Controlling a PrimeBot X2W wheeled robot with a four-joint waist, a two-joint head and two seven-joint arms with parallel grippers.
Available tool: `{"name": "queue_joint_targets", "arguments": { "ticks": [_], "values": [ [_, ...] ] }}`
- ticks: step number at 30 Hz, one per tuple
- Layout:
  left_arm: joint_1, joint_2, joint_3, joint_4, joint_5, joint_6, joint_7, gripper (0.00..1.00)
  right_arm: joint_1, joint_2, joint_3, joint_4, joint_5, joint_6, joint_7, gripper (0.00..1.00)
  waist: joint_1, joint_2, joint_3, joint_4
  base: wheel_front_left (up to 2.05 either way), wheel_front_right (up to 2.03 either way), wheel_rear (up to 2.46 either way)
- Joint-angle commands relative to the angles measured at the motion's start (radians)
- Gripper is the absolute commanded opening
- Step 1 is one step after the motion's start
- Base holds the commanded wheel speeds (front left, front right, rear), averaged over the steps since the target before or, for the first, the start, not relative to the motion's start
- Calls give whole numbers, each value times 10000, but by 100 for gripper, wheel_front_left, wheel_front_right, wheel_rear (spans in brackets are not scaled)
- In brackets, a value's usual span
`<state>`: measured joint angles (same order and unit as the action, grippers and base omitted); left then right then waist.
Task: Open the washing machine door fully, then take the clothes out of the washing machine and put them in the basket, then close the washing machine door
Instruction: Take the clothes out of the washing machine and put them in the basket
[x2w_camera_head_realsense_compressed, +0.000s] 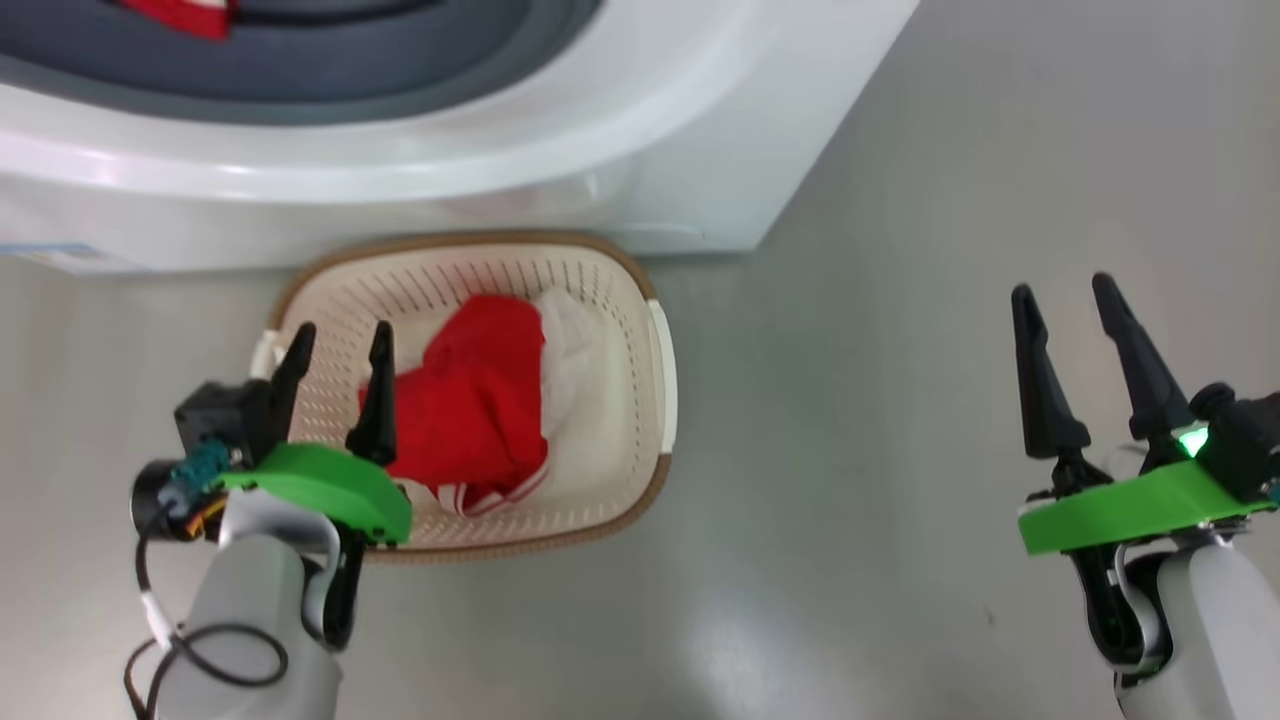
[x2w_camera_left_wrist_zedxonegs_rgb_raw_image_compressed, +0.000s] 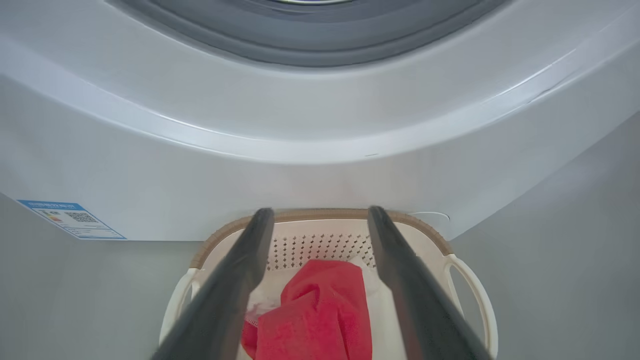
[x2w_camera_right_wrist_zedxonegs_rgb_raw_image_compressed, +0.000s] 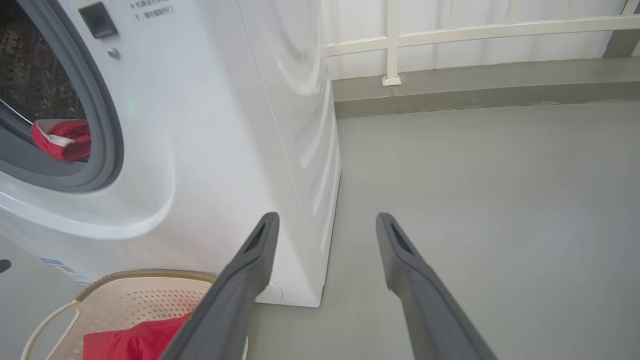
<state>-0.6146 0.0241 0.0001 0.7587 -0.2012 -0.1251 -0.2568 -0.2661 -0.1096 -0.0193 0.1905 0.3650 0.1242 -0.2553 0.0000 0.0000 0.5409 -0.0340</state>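
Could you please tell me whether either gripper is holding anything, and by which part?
Nothing is held. The left gripper stands open above the red clothes lying in the basket; the right gripper stands open over the floor.

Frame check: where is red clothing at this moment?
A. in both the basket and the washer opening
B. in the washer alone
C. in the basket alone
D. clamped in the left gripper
A: one red garment lies in the basket, another red piece sits in the opening of the washer, and the left gripper stands open above the basket, holding nothing.
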Motion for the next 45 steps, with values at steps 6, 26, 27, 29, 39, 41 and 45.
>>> {"name": "queue_joint_targets", "arguments": {
  "ticks": [6,26,27,29,39,41,45],
  "values": [
    [1497,268,263,-1806,142,-54,-49,100,836,-268,410,20,50,65,-65,100,0,0,-1813,399,0,0,0],
    [4744,270,887,-5291,683,-55,-49,100,2532,-345,137,102,250,65,-65,100,0,0,-3924,537,0,0,0],
    [4898,269,913,-5407,670,-55,-49,100,2620,-344,111,95,255,65,-65,100,0,0,-3999,541,0,0,0],
    [5193,267,955,-5655,611,-55,-49,100,2792,-335,41,76,264,65,-65,100,0,0,-4119,545,0,0,0],
    [6201,263,1039,-6516,312,-14,-49,100,3263,-315,-185,-99,277,65,-65,100,0,0,-4303,500,0,0,0],
    [6260,263,1044,-6585,289,34,-49,100,3272,-311,-195,-110,277,65,-65,100,0,0,-4288,492,0,0,0],
    [6285,263,1021,-6649,252,102,-49,100,3252,-293,-211,-126,268,65,-65,100,0,0,-4227,480,0,0,0]
  ]
}}
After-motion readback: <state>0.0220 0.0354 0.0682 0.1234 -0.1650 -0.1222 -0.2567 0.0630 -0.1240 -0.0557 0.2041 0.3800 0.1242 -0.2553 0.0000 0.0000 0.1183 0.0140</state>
